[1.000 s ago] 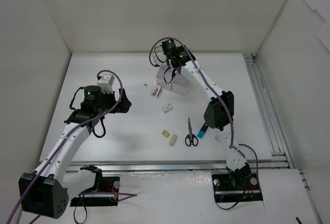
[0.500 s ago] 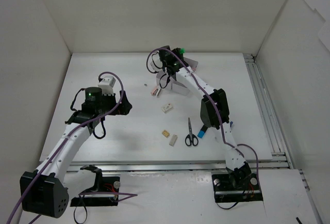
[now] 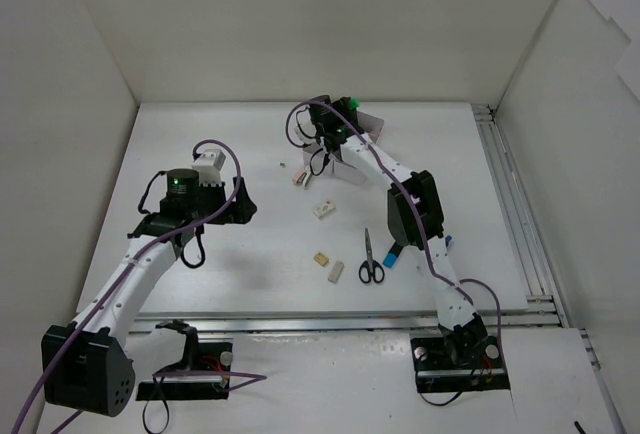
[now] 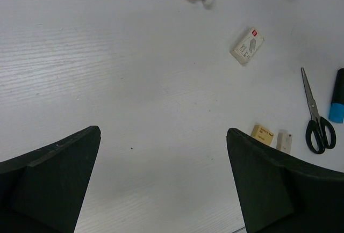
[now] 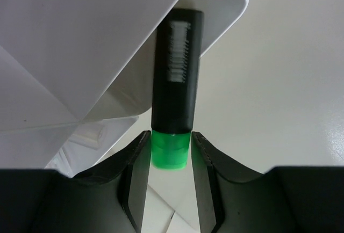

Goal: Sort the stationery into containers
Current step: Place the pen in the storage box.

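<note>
My right gripper point(image 5: 171, 146) is closed narrowly on the green highlighter point(image 5: 174, 72), gripping its green cap. The dark barrel runs to 12 o'clock, its far end partly hidden by a white bin point(image 5: 80, 29). My left gripper point(image 4: 163, 132) stands wide apart, holding nothing.

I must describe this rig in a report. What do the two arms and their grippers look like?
The left arm and right arm look alike: slim white links, black joint housings, a black base plate and a looping purple cable. A small green light glows on the left one. The left gripper and right gripper have broad matte black fingers.
</note>
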Robot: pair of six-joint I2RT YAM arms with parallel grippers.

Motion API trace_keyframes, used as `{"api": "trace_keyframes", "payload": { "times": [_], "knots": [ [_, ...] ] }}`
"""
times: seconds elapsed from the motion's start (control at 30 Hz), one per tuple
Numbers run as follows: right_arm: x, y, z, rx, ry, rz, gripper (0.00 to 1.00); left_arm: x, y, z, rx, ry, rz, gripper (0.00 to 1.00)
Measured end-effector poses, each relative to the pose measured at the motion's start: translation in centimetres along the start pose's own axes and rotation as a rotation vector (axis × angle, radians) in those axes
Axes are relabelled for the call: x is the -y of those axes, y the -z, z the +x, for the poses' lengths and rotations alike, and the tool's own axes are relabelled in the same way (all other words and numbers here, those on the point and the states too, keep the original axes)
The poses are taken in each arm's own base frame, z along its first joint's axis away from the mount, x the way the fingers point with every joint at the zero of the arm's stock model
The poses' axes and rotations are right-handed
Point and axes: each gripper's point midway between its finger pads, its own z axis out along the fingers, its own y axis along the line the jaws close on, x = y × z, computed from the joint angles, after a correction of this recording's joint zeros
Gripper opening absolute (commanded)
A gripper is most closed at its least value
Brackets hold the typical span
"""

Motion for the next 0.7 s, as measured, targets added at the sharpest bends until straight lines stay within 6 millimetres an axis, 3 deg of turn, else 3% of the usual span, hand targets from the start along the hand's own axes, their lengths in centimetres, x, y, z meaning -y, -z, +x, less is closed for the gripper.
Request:
{"api": "trace_keyframes", "payload": {
  "times": [0.07, 0.13, 0.33, 0.43, 0.5, 0.53, 0.63, 0.7],
  "knots": [
    [0.1, 0.0, -0.1, -0.001, -0.004, 0.003, 0.42, 0.0, 0.0, 0.0, -0.001, 0.000, 0.000, 0.99],
    [0.2, 0.1, 0.0, -0.006, -0.010, 0.010, 0.42, 0.0, 0.0, 0.0, -0.001, 0.000, 0.002, 0.99],
    [0.6, 0.6, -0.7, -0.005, -0.013, 0.020, 0.57, 0.3, 0.0, 0.1, -0.003, 0.000, 0.015, 0.99],
    [0.9, 1.1, -1.4, 0.002, -0.048, 0.033, 0.70, 0.4, 0.2, 0.0, 0.003, -0.002, 0.021, 0.99],
    [1.4, 1.6, -1.7, 0.010, -0.108, 0.053, 0.84, 0.6, 0.5, -0.2, 0.014, -0.005, 0.027, 0.99],
    [1.8, 2.1, -1.9, 0.018, -0.144, 0.065, 0.98, 0.7, 0.7, -0.4, 0.023, -0.008, 0.031, 0.99],
    [3.8, 4.6, -1.7, 0.054, -0.309, 0.129, 0.98, 1.2, 1.4, -0.9, 0.050, -0.016, 0.045, 1.00],
    [5.1, 7.7, -0.3, 0.078, -0.476, 0.182, 0.98, 1.5, 1.9, -1.2, 0.067, -0.021, 0.057, 0.99]
  ]
}}
